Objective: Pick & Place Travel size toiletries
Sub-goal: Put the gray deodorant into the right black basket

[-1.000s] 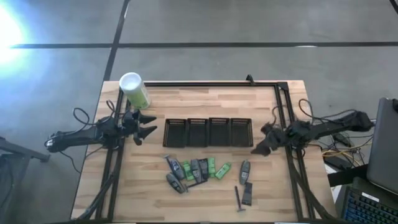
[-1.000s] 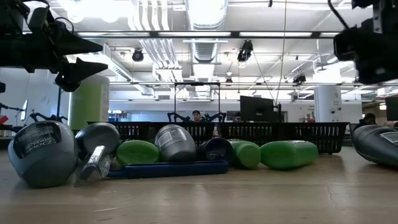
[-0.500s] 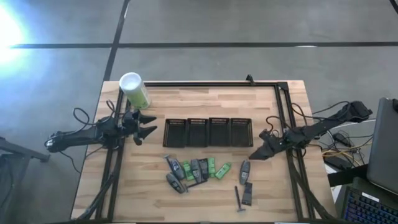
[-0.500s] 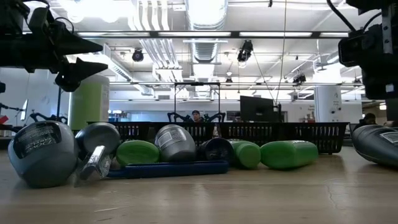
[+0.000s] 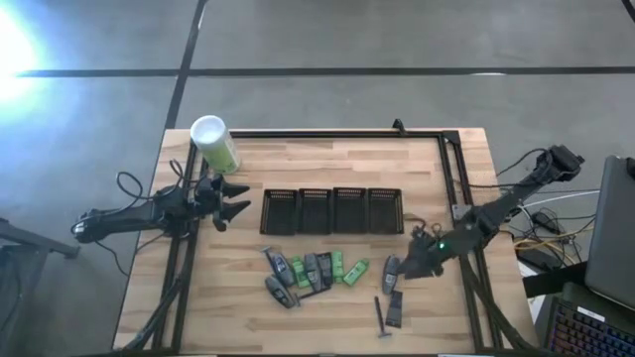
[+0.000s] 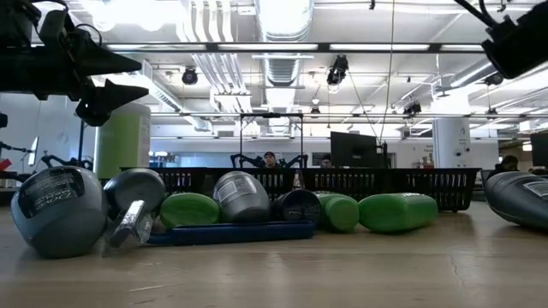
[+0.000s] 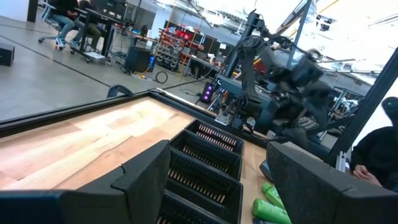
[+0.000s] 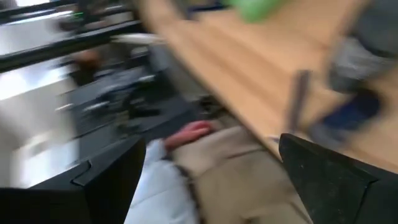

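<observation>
The toiletries lie flat on the wooden table near its near edge. A cluster of grey tubes and green packets [image 5: 310, 271] is left of a lone grey tube [image 5: 390, 272], a dark flat packet [image 5: 394, 308] and a thin razor [image 5: 380, 317]. My right gripper [image 5: 409, 268] hangs open in the air just right of the lone grey tube; its wrist view, blurred, looks down past open fingers [image 8: 211, 162] at that tube [image 8: 364, 56], the packet [image 8: 351, 112] and the razor [image 8: 300, 96]. My left gripper [image 5: 234, 199] waits open, left of the trays.
Four black mesh trays [image 5: 332, 210] stand in a row across the table's middle. A tall green canister with a white cap [image 5: 215, 145] stands at the far left corner. A black frame rail [image 5: 458, 198] runs along the table's far and right edges. A laptop [image 5: 610, 238] sits beyond the right edge.
My right gripper has swung from the table's right edge toward the near side and down, to just right of the lone grey tube. The toiletries have stayed where they were.
</observation>
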`<state>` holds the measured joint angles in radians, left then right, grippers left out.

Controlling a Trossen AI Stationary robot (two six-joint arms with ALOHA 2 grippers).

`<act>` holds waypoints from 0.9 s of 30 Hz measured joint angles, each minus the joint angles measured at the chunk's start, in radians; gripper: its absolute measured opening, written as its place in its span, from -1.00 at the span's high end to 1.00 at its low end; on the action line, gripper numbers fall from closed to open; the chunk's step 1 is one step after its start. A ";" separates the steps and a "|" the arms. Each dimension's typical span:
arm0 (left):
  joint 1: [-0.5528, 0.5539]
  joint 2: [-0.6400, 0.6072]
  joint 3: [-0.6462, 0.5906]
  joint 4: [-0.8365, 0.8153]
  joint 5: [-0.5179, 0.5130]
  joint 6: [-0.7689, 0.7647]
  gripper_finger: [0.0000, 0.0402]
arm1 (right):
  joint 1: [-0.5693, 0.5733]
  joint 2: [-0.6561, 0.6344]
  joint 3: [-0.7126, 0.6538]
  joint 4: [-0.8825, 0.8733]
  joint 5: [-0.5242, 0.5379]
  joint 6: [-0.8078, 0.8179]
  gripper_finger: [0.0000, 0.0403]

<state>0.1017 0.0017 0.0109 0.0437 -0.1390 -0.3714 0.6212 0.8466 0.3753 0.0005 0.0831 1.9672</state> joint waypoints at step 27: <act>0.000 0.000 0.000 0.000 0.000 0.002 -0.36 | 0.066 0.763 0.649 -0.611 0.061 0.162 -0.81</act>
<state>0.1013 0.0013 0.0109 0.0437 -0.1390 -0.3695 0.6868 1.6092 1.0241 -0.6107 0.1439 2.1288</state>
